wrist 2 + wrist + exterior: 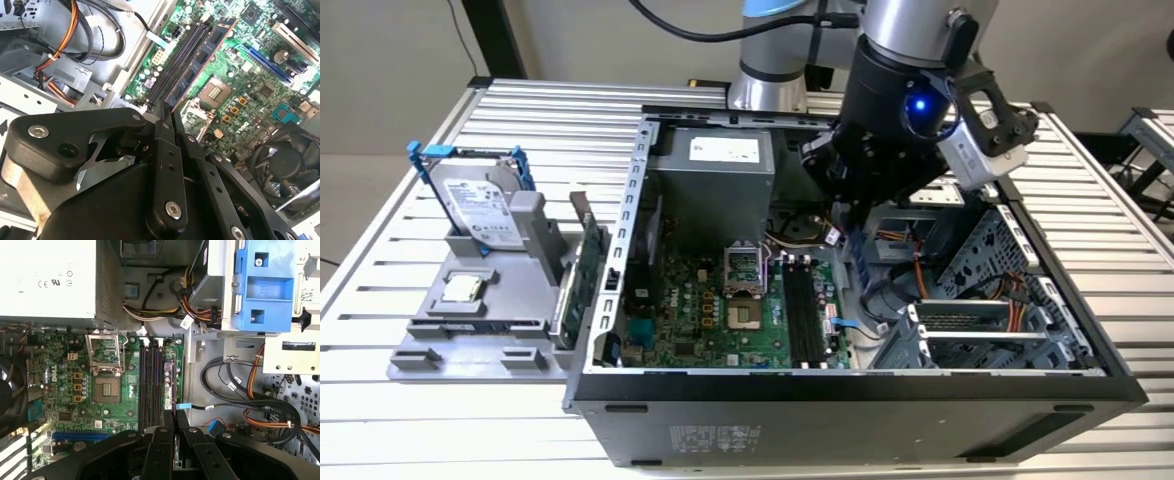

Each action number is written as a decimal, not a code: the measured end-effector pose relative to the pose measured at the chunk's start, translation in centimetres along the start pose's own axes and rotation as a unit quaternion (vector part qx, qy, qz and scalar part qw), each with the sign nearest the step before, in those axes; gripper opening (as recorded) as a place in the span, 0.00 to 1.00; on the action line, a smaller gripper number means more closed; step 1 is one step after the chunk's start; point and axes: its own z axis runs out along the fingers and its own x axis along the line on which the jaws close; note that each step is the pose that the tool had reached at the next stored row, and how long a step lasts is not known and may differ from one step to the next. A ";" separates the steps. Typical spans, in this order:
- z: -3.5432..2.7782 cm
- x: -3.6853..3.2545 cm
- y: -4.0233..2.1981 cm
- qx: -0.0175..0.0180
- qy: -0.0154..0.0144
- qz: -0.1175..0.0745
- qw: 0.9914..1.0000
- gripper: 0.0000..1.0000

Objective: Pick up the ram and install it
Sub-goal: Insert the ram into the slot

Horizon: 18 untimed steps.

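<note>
The ram (200,62) is clamped edge-on between the closed fingers of the gripper (167,112), and in the second wrist view we see it slanting down over the memory slots (150,385) of the motherboard (110,410), beside the bare processor socket (106,390). In the exterior view, we note the arm reaching into the open computer case (630,215). We judge a tilted stick could miss its slot, jam or strain the board.
</note>
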 end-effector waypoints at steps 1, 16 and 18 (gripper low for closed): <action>0.14 0.00 0.00 0.000 0.000 0.000 1.000 0.00; 1.60 0.03 0.01 0.000 0.002 0.000 1.000 0.00; 1.89 0.04 0.01 0.001 0.002 0.000 1.000 0.00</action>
